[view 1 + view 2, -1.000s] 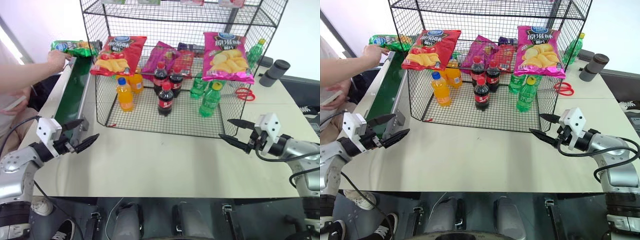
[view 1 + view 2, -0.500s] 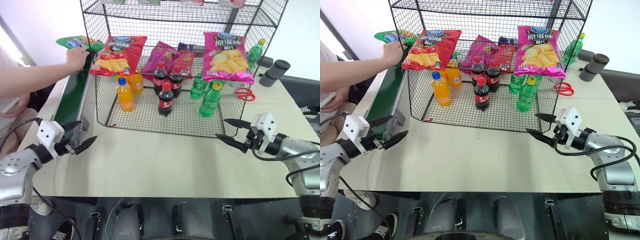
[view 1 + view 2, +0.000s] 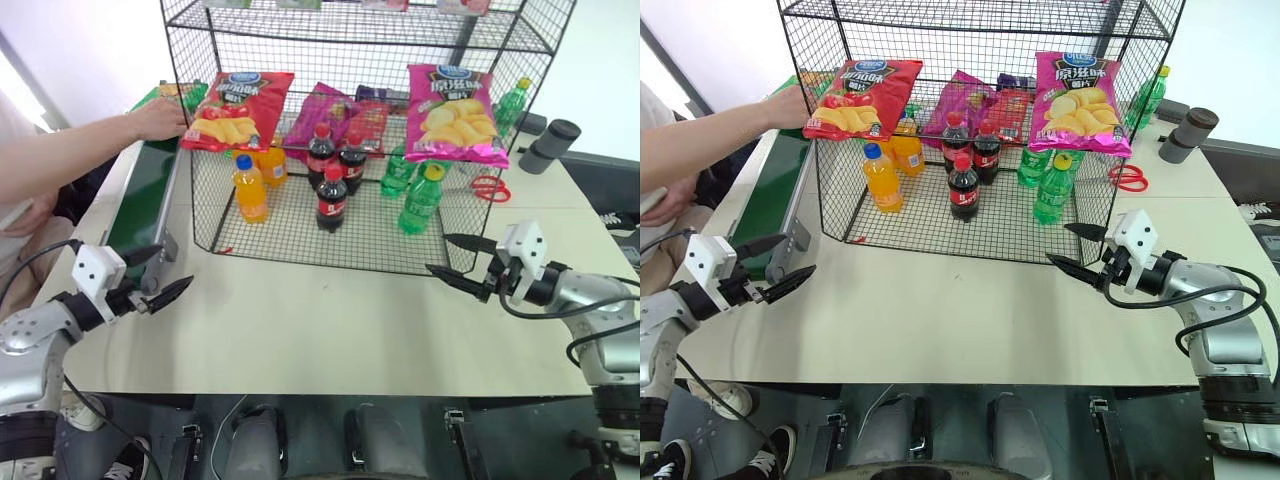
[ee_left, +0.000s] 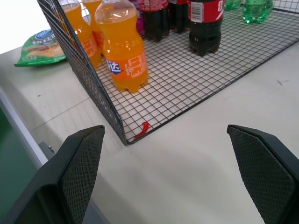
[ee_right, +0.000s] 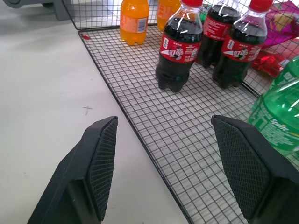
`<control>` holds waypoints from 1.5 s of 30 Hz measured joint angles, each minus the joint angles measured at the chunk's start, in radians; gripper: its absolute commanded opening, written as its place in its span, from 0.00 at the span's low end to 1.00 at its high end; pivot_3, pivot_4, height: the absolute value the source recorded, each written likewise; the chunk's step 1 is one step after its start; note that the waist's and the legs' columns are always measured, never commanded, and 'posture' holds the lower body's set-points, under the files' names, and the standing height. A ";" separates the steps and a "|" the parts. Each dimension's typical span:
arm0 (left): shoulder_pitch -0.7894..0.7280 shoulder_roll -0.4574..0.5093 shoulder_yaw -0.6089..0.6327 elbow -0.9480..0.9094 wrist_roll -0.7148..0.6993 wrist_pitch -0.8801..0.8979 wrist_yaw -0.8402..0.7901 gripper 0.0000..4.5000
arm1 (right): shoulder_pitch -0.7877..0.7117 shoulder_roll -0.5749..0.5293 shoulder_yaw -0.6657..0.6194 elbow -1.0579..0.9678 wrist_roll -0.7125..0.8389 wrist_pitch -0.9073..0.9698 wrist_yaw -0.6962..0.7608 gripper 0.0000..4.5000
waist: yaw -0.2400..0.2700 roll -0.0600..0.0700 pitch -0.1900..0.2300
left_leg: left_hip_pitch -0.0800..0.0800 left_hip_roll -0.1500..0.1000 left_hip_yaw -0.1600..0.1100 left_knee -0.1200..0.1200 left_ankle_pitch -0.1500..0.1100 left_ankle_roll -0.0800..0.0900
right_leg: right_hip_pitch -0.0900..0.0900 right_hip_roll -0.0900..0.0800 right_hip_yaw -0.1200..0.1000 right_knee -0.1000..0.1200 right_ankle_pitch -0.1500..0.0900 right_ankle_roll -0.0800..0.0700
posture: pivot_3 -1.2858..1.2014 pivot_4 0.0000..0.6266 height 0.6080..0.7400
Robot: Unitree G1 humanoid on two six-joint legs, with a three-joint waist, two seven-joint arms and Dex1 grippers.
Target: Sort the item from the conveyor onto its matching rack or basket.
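Observation:
The item, a green chip bag [image 3: 176, 95], lies at the far end of the conveyor [image 3: 143, 190], beside the rack's [image 3: 372, 248] far left corner. The left wrist view has the bag [image 4: 41, 46] lying flat past the mesh wall. A person's hand [image 3: 160, 118] rests against it. My left gripper [image 3: 178, 264] hovers open and empty over the table near the conveyor's near end. My right gripper [image 3: 436, 252] is open and empty at the rack's front right corner, pointing at the mesh floor [image 5: 196, 154].
Inside the rack stand orange soda bottles [image 3: 249, 188], cola bottles [image 3: 331, 199] and green bottles [image 3: 421, 199]. A red chip bag [image 3: 238, 108] and a pink chip bag [image 3: 453, 112] hang on its front. Red scissors [image 3: 489, 187] and black cylinders [image 3: 552, 142] lie at the right.
The person's hand has carried the green bag rightward along the conveyor's far end to the rack's corner. Both grippers have stayed about where they were.

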 measured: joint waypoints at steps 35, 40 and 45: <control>0.344 0.015 0.184 -0.122 0.222 -0.371 0.127 1.00 | -0.161 0.264 0.266 -0.106 0.010 0.167 -0.039 0.80 | -0.001 0.000 0.000 | -0.001 0.006 0.001 -0.001 0.000 0.000 | -0.003 0.000 0.000 0.000 0.000 -0.001 | 0.52 0.24 1.00; 0.425 0.025 0.277 -0.069 0.480 -0.592 0.332 1.00 | -0.226 0.295 0.329 -0.089 -0.013 0.186 -0.019 0.98 | 0.002 -0.003 -0.002 | -0.001 0.006 0.002 0.000 0.000 0.000 | -0.003 -0.001 -0.001 -0.001 0.001 -0.005 | 0.52 0.24 1.00; 0.437 0.044 0.300 0.016 0.632 -0.699 0.501 1.00 | -0.242 0.286 0.397 -0.020 -0.061 0.179 0.036 0.98 | -0.002 -0.004 -0.002 | -0.001 0.007 0.003 -0.001 0.000 0.000 | -0.004 -0.001 -0.001 -0.001 0.001 -0.003 | 0.52 0.24 1.00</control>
